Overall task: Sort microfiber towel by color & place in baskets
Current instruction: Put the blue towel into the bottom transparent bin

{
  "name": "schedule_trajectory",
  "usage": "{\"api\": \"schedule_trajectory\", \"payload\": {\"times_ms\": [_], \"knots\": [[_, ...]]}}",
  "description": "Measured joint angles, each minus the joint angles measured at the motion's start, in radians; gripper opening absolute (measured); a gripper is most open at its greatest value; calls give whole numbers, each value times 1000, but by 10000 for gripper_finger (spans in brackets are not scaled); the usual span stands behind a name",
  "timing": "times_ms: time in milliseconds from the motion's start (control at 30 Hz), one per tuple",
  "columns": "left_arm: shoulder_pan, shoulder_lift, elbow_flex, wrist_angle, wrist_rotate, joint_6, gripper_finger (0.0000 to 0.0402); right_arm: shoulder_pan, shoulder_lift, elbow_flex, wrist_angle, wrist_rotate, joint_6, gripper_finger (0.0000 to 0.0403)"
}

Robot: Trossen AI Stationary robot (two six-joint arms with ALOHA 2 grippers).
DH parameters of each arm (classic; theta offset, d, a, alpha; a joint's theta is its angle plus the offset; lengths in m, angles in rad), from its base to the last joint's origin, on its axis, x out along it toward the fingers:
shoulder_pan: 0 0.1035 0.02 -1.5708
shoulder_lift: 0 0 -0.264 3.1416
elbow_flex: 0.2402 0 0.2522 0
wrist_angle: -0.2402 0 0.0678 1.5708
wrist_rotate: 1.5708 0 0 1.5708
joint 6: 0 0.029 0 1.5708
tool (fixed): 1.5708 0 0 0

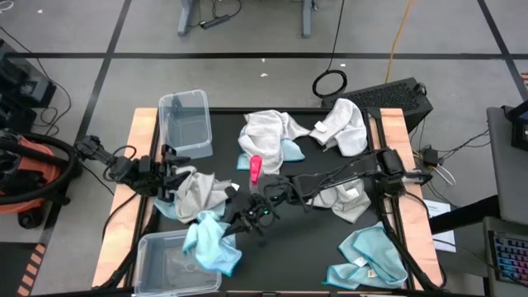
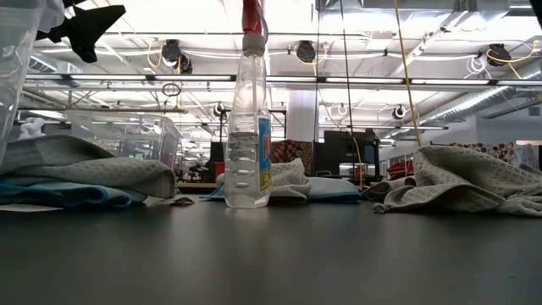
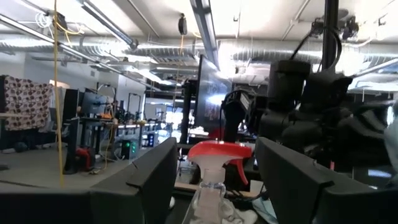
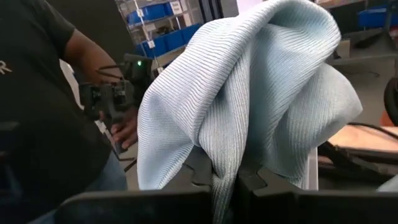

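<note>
R gripper (image 4: 236,180) pinches a blue towel (image 4: 249,93) by the front bin (image 1: 157,256); L gripper (image 3: 214,186) spread w/ spray bottle (image 3: 214,168) ahead.

No readable text, spray bottle (image 2: 246,127) label perhaps printed, too blurred to read

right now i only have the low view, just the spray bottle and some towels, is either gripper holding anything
observer: Yes, the right gripper is shut on a light blue towel.
operator: where over the table
observer: From above, that towel overlaps a corner of the clear basket on the left arm's side.
operator: and the left one
observer: The left gripper is open with nothing in it, facing the spray bottle.
</note>
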Motion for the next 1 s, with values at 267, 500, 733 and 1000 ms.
{"api": "schedule_trajectory", "payload": {"times_ms": [267, 500, 733, 1000], "knots": [[0, 0, 0, -29, -23, 0, 224, -19, 164, 229, -25, -95, 0, 3], [0, 0, 0, -53, -52, 6, 224, -20, 309, 422, -104, -158, 10, 7], [0, 0, 0, -79, -78, 5, 224, -33, 340, 456, -130, -172, 47, 9], [0, 0, 0, -79, -83, 6, 224, -33, 340, 456, -137, -173, 53, 27]]}}
